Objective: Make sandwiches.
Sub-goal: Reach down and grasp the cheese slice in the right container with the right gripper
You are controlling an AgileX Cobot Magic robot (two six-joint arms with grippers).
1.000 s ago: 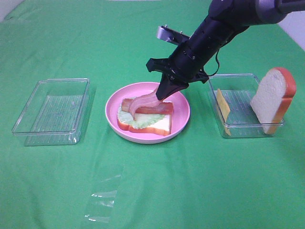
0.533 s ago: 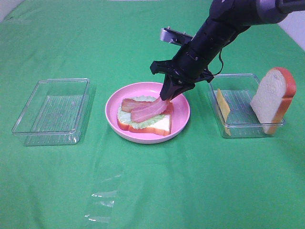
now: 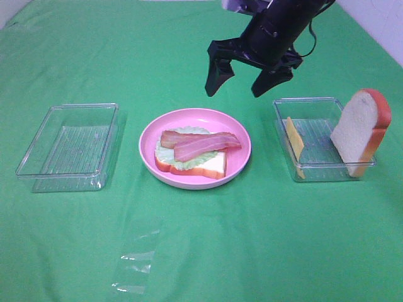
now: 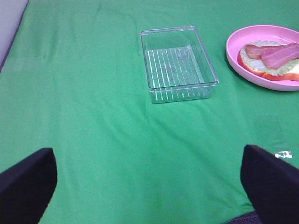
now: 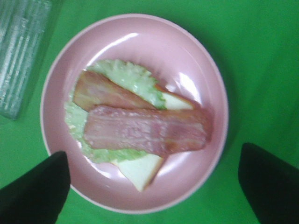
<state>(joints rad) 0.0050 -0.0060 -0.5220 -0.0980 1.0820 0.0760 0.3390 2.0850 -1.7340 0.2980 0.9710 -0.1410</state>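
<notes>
While my right gripper [image 3: 235, 92] hung open and empty above the pink plate [image 3: 240, 156] at frame centre, the half-built sandwich [image 3: 211, 165], bacon [image 3: 208, 146] on top, lay on it; my left gripper [image 4: 147, 156] also gaped.

— What do we have in the middle?
— We see the plate [image 3: 241, 151] on the cloth [image 3: 252, 239]. On it lies a bread slice [image 3: 211, 167], with lettuce [image 3: 189, 162] on that and two bacon strips [image 3: 204, 146] overlapping on top.
— And to the sides?
— Left of the plate, apart from it, we find the left tray [image 3: 69, 141]; to its right is the right tray [image 3: 318, 141]. In that one a cheese slice [image 3: 293, 141] stands on edge along the wall nearest the plate, and a second bread slice [image 3: 359, 129] stands tilted at the far end.
— Before or behind?
— Before the plate, leftward, we note a plastic film [image 3: 135, 261] lying flat; above and behind the plate hangs the right gripper [image 3: 235, 91].
</notes>
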